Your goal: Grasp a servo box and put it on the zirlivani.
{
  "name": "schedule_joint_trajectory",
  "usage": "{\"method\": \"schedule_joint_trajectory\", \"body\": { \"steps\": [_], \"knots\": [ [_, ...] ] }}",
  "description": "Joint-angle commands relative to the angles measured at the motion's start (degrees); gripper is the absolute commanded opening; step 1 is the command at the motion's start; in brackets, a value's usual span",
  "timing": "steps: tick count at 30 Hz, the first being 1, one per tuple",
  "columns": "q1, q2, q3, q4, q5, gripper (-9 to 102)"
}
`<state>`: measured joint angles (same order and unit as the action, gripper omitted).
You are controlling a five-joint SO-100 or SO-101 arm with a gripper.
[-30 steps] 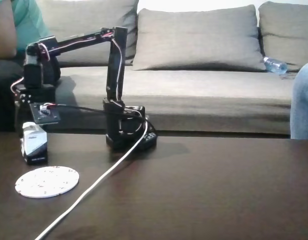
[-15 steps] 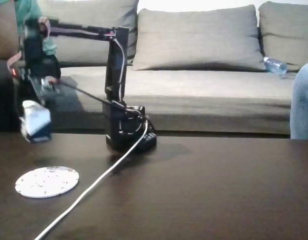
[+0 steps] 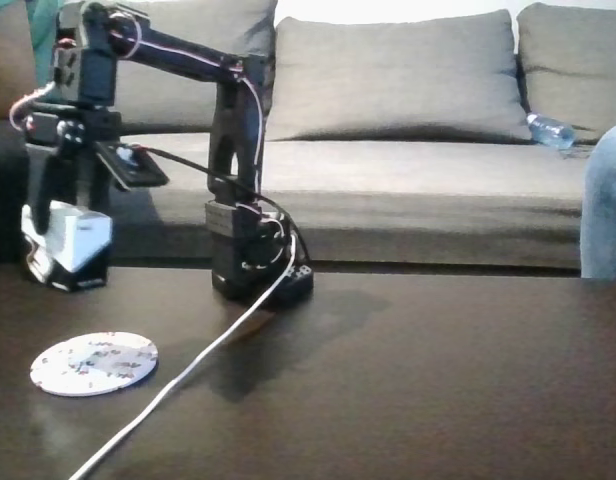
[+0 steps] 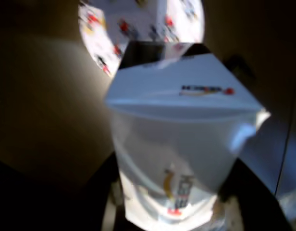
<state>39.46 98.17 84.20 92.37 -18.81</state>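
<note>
Hanging above the dark worktop (image 3: 438, 380), the tool (image 3: 56, 250) pinches the servo box (image 3: 73, 245), with the zirlivani (image 3: 94, 363) lying below and slightly nearer, clear of it.

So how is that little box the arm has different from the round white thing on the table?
The box is a blocky carton, white above and black below; the disc is flat, round and white with small speckles. The box hangs in the gripper above the table, tilted; the disc lies flat on it. The disc looks wider than the box. Both are mostly white, and both sit at the left of the fixed view.
</note>
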Motion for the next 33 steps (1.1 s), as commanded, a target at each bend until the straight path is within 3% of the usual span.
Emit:
{"method": "schedule_joint_trajectory", "body": {
  "steps": [1, 12, 24, 33],
  "knots": [
    [-2.11, 0.97, 2.9, -3.6, 0.09, 16],
    [-2.64, 0.97, 16.7, -17.58, 0.97, 16],
    [-2.55, 0.97, 19.34, -19.42, 0.88, 16],
    [-2.02, 1.05, 19.25, -19.51, 0.88, 32]
  ]
}}
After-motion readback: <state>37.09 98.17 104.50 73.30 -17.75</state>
